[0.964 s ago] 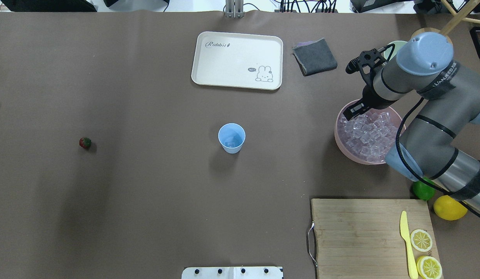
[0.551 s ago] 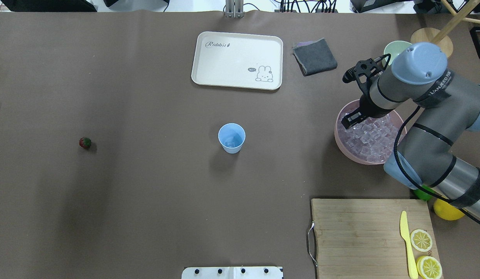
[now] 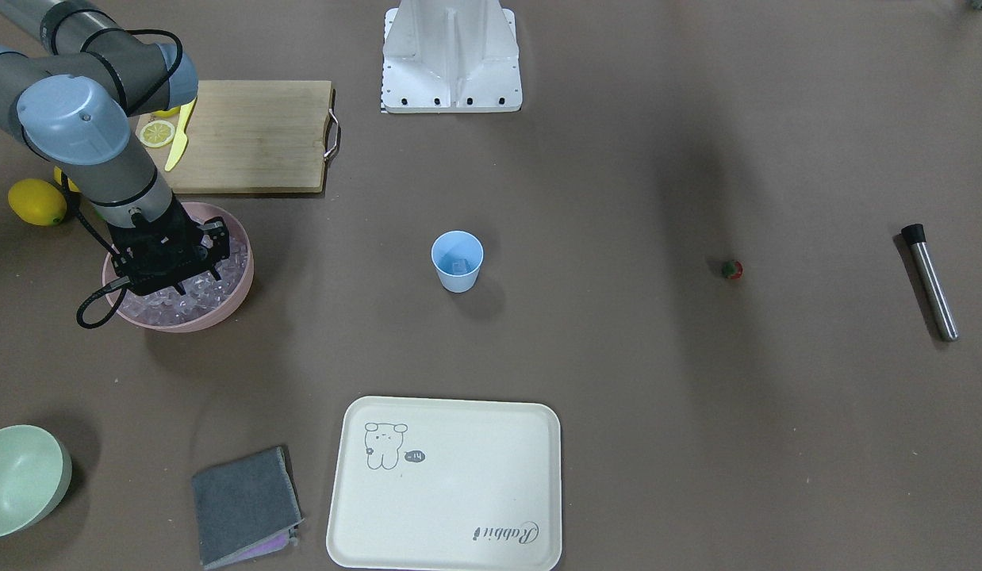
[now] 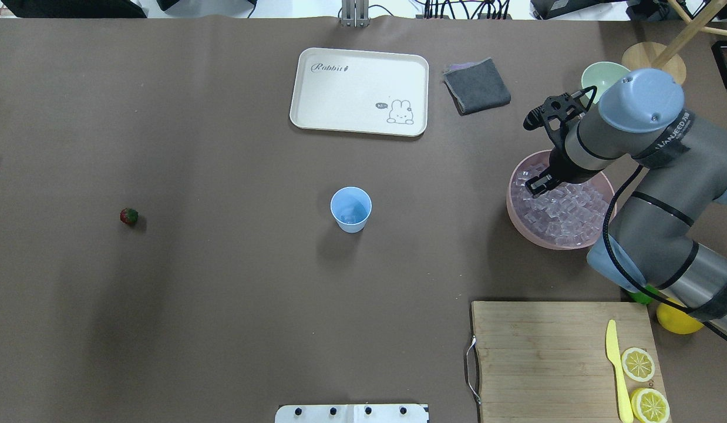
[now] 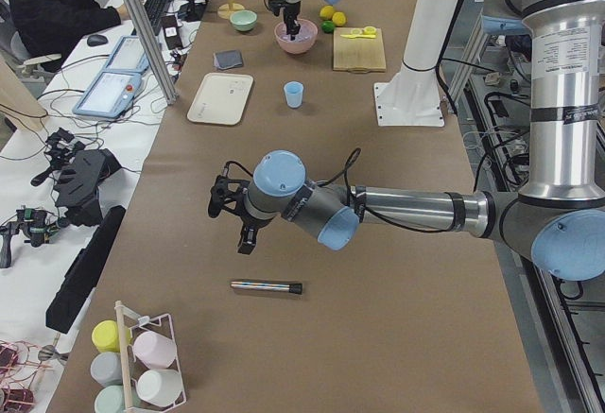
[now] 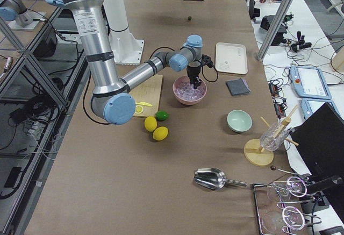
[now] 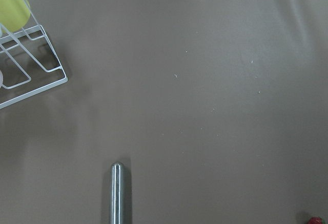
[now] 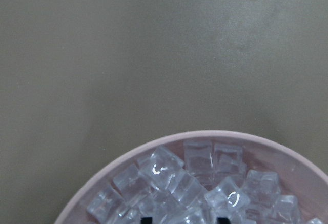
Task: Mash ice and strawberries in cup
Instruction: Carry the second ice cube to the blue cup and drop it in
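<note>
Far to the left of the cup [image 4: 350,209], the left gripper [image 5: 244,239] hung above the steel muddler [image 5: 267,286]; whether its fingers were spread or pressed together could not be told. The strawberry [image 4: 128,217] lay alone, well left of the cup. The cup stood upright with what looked like one clear cube inside. Well right of the cup, the right gripper [image 4: 538,185] reached into the pink bowl [image 4: 514,207], fingers spread, tips among the ice [image 4: 566,208]. Fetching ice seemed the step in hand; next the fingers would need to pinch one slippery cube and carry it over the cup.
</note>
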Available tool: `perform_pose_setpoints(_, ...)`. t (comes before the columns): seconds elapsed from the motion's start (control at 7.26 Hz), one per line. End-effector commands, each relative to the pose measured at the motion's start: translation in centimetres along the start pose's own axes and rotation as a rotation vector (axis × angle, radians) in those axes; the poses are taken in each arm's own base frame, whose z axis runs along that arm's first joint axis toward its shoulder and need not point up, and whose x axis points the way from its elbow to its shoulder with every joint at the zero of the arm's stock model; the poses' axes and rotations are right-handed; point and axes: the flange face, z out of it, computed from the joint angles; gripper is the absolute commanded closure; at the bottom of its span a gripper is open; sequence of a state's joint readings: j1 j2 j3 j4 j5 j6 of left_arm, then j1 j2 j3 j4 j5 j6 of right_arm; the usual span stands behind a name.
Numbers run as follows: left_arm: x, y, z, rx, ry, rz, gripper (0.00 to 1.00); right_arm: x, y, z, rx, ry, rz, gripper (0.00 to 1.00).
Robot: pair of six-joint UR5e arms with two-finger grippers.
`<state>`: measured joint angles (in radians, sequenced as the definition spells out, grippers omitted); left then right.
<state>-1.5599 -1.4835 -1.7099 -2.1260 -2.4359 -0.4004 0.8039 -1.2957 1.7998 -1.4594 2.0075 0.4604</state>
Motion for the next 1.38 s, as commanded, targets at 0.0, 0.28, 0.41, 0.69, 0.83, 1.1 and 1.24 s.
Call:
perform_pose_setpoints(0.0,0.0,0.0,0.0,0.000,0.000,0.000,0.01,0.1,0.1,0.3,-0.005,0.001,0.002,0.68)
perform_pose_setpoints(0.28,0.1,-0.1,0.0,0.002,0.001,0.003,0.01,0.1,0.1,0.3,-0.007,0.000,0.001,0.69)
perform_pose_setpoints(0.41,0.1,-0.1,0.0,0.002,0.001,0.003,0.01,-0.3,0.0,-0.6,0.007,-0.011,-0.004,0.70)
perform_pose_setpoints(0.69,0.1,-0.1,0.0,0.002,0.001,0.003,0.01,1.2,-0.7,-5.8,0.050,-0.109,0.026,0.72)
perform_pose_setpoints(0.83,0.1,-0.1,-0.1,0.003,0.001,0.004,0.01,0.2,-1.3,-6.8,0.064,-0.128,0.069,0.73)
perform_pose_setpoints(1.1,0.5,-0.1,-0.4,0.007,0.005,0.010,0.01,-6.3,-4.4,-7.7,0.090,-0.173,0.180,0.73)
perform_pose_setpoints(1.24,0.6,-0.2,-0.4,0.009,0.004,0.011,0.01,-10.4,-5.4,-7.4,0.102,-0.178,0.223,0.73)
